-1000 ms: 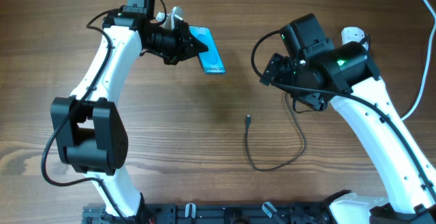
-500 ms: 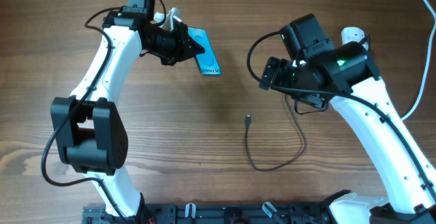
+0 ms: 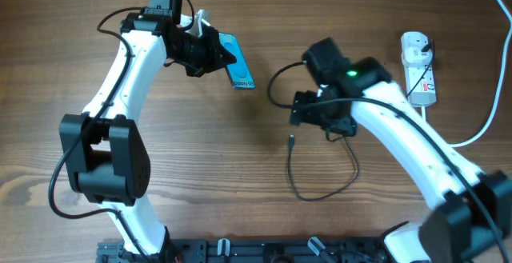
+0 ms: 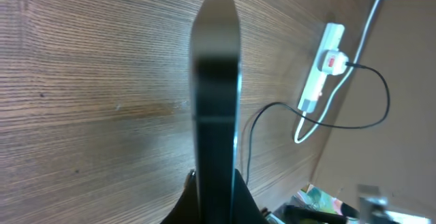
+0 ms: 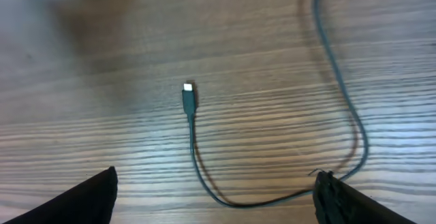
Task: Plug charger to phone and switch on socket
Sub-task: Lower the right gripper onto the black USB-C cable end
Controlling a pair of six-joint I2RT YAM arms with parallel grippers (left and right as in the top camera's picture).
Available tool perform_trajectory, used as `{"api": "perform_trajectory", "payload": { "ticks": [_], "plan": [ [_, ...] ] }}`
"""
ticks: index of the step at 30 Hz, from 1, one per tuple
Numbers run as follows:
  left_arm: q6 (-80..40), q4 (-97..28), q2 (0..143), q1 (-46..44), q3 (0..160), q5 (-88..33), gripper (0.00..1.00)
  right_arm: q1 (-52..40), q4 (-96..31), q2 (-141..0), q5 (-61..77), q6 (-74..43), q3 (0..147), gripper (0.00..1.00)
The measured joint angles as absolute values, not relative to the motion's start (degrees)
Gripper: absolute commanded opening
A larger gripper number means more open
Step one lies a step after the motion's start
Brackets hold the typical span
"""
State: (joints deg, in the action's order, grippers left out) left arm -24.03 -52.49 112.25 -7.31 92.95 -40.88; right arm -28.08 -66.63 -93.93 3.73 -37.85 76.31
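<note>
My left gripper (image 3: pixel 214 53) is shut on the phone (image 3: pixel 239 69), holding it tilted above the table at the upper middle. The left wrist view shows the phone (image 4: pixel 216 94) edge-on between the fingers (image 4: pixel 216 193). The charger's thin black cable (image 3: pixel 320 193) loops on the table, its connector tip (image 3: pixel 292 141) lying loose at the centre. My right gripper (image 3: pixel 308 111) is open well above that tip. In the right wrist view the tip (image 5: pixel 189 96) lies ahead of the spread fingers (image 5: pixel 216 190). The white socket (image 3: pixel 418 67) lies at the upper right with the black plug in it.
A thick white cable (image 3: pixel 492 111) runs down the right edge from the socket. The socket also shows far off in the left wrist view (image 4: pixel 321 67). Bare wooden table lies between the arms.
My right arm has swung left and down from over the socket to above the connector tip, uncovering the socket. My left gripper has shifted the phone slightly left.
</note>
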Motion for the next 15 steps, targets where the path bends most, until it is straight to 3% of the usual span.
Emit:
{"api": "perform_trajectory", "payload": {
  "ticks": [5, 7, 13, 15],
  "plan": [
    [-24.03, -52.36, 112.25, -8.75, 92.95, -40.1, 0.04, -31.55, -64.79, -100.71, 4.21, -39.0, 76.25, 0.73],
    [-24.03, -52.23, 112.25, -8.84, 92.95, -39.46, 0.04, -32.86, -64.36, -101.23, 4.36, -39.16, 76.2, 0.59],
    [-24.03, -52.23, 112.25, -8.84, 92.95, -37.47, 0.04, -34.96, -62.89, -101.23, 4.49, -40.21, 76.2, 0.4],
    [-24.05, -52.25, 112.25, -8.84, 92.95, -37.32, 0.04, -35.05, -62.46, -101.25, 4.47, -40.97, 75.92, 0.4]
  ]
}}
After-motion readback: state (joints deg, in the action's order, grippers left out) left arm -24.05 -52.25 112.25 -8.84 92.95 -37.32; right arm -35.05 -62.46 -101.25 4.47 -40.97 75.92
